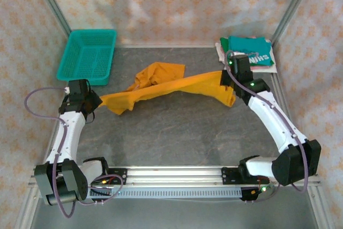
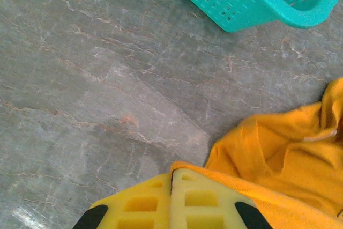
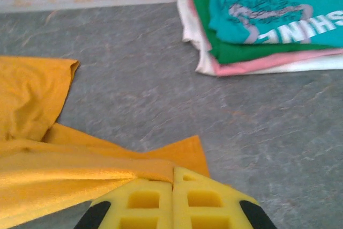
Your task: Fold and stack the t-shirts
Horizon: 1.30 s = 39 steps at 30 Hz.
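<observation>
this is a robotics lab test cell rather than a home: a white-and-black left arm (image 1: 67,132) and right arm (image 1: 273,116) are bolted to a slotted aluminium rail (image 1: 171,172) at the near edge of a grey stone-look tabletop (image 1: 177,132), with a loose cable (image 1: 29,103) looping from each of them. bare aluminium frame posts (image 1: 50,1) rise at the back corners, with flat backdrop panels (image 1: 177,4) in a pale floral print closing the table in on three sides. the household things on it are laundry items: a teal mesh basket (image 1: 94,31), an orange t-shirt (image 1: 161,87) and a stack of folded shirts (image 1: 252,52).
</observation>
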Motion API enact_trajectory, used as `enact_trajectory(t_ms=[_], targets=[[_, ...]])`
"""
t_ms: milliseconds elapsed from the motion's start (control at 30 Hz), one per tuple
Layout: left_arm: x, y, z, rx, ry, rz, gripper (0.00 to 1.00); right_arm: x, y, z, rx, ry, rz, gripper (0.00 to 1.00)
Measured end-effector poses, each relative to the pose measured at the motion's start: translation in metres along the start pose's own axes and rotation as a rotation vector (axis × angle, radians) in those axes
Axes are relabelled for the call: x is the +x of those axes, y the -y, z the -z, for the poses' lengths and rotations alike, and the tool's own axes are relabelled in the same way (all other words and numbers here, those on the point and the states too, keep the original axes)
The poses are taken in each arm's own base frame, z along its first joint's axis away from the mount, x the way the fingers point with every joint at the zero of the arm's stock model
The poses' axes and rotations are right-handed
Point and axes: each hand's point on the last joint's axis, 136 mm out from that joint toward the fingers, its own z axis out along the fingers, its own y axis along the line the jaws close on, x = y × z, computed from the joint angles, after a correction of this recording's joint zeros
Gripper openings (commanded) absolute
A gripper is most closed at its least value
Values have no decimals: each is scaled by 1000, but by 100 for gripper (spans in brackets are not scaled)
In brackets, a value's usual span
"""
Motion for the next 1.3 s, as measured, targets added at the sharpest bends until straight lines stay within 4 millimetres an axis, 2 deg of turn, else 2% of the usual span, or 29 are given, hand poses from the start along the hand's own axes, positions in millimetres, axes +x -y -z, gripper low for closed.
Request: enact_trajectory(t_ms=[133, 167, 267, 367, 533, 733, 867, 1300], targets=[[3, 5, 0, 31, -18, 8, 0, -5, -1, -5, -1, -4, -14, 1], [3, 6, 0, 35, -20, 8, 0, -2, -3, -8, -7, -17, -17, 7], [5, 8, 0, 49, -29, 7, 0, 10, -6, -20, -15, -57, -42, 34], [12, 9, -5, 66, -44, 9, 0, 35, -3, -36, -2, -116, -57, 44], [29, 9, -17, 87, -107, 13, 0, 84, 1, -61, 11, -239, -105, 45], [38, 8, -26, 93, -132, 16, 0, 156, -12, -60, -96, -371, -226, 45], [43, 8, -33, 92, -156, 17, 0, 187, -15, -62, -121, -433, -279, 47], [42, 10, -38, 98, -155, 16, 0, 189, -11, -108, -105, -426, -313, 47]])
